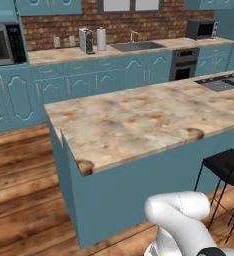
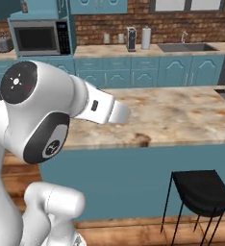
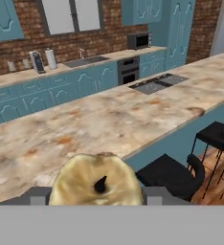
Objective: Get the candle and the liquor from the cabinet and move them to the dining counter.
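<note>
The candle [image 3: 97, 179], a squat gold-tan cylinder with a short dark wick, sits between my grey fingers [image 3: 37, 195] at the bottom of the hand view. My gripper [image 3: 97, 197] is shut on it, above the near edge of the dining counter [image 3: 85, 124]. This long island with the orange-mottled marble top also lies ahead of the base [image 1: 139, 120] [image 2: 181, 115]. My forearm [image 2: 100, 108] reaches out over it. A bottle, likely the liquor, is in view in the cabinet above the microwave. Teal upper cabinets [image 3: 4, 19] hang on the brick wall; the one with the bottle is likely the task's cabinet.
Black stools [image 3: 171, 174] [image 1: 229, 167] [image 2: 201, 192] stand against the island's near side. A cooktop [image 3: 154, 83] is set into its far end. The back counter holds a sink [image 1: 136, 46], a toaster [image 1: 86, 41] and a paper roll [image 1: 101, 39]. A microwave [image 2: 37, 38] sits at left.
</note>
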